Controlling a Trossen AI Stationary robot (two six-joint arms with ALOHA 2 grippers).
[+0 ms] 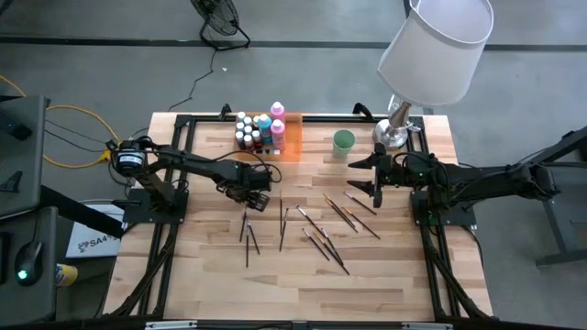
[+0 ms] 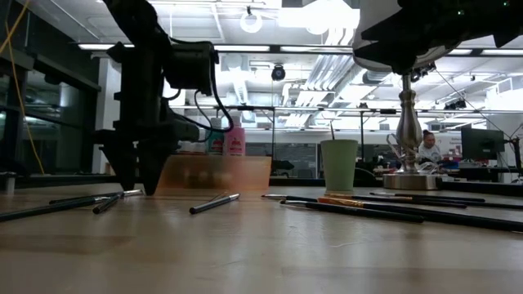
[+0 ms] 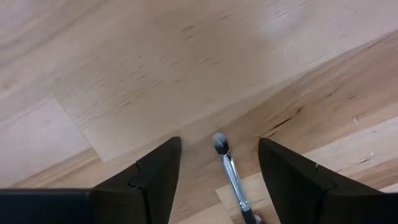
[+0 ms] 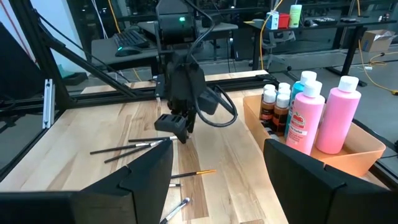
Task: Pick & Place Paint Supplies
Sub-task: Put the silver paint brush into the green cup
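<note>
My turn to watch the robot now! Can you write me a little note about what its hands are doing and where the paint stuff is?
Left end effector: open, low over the table, straddling the tip of one paintbrush, not gripping it.
Right end effector: open, empty, waiting near the green cup.
Done: paint bottles stand in the orange tray.
Left: the paintbrushes all lie scattered on the table; none is picked up yet.
</note>
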